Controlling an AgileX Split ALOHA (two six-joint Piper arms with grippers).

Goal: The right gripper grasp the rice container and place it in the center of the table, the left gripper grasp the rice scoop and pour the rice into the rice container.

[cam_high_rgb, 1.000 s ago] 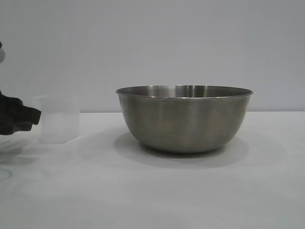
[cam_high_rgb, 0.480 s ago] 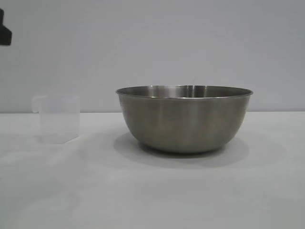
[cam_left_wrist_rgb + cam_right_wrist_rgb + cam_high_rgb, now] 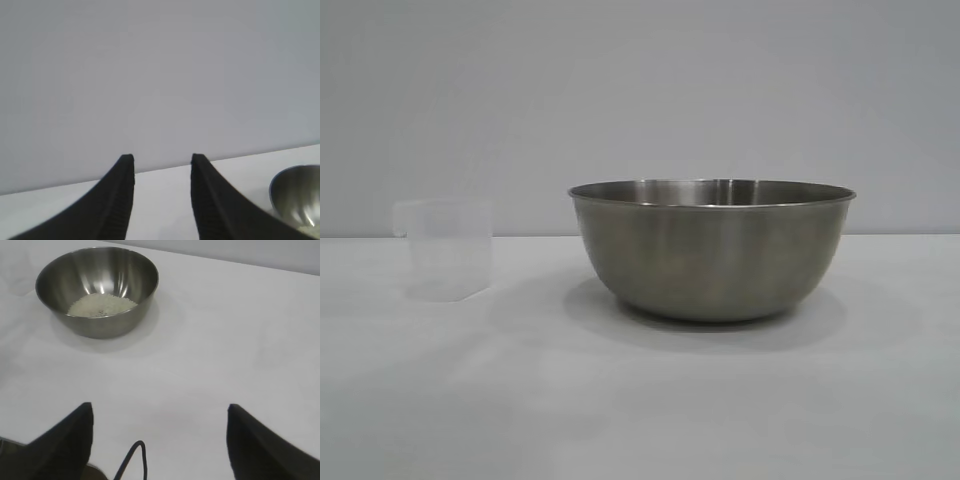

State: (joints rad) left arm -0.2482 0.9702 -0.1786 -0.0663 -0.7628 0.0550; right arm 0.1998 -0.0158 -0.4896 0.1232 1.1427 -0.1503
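The rice container [image 3: 711, 248], a wide steel bowl, stands on the white table [image 3: 640, 400] near its middle. The right wrist view shows the rice container [image 3: 98, 290] with a patch of white rice [image 3: 102, 305] on its bottom. To its left the rice scoop [image 3: 444, 249], a frosted plastic cup, stands upright and alone; no rice shows in it. My left gripper [image 3: 162, 159] is open with nothing between its fingers, looking across the table past the rice container's [image 3: 297, 192] edge. My right gripper [image 3: 160, 407] is wide open and empty, well back from the bowl. Neither gripper appears in the exterior view.
A plain grey wall [image 3: 640, 100] runs behind the table. A thin dark cable [image 3: 136, 460] loops between the right gripper's fingers.
The left gripper, beside the scoop a second ago, rose up the left edge of the exterior view and has left it. The scoop stays standing. The bowl sits slightly further right.
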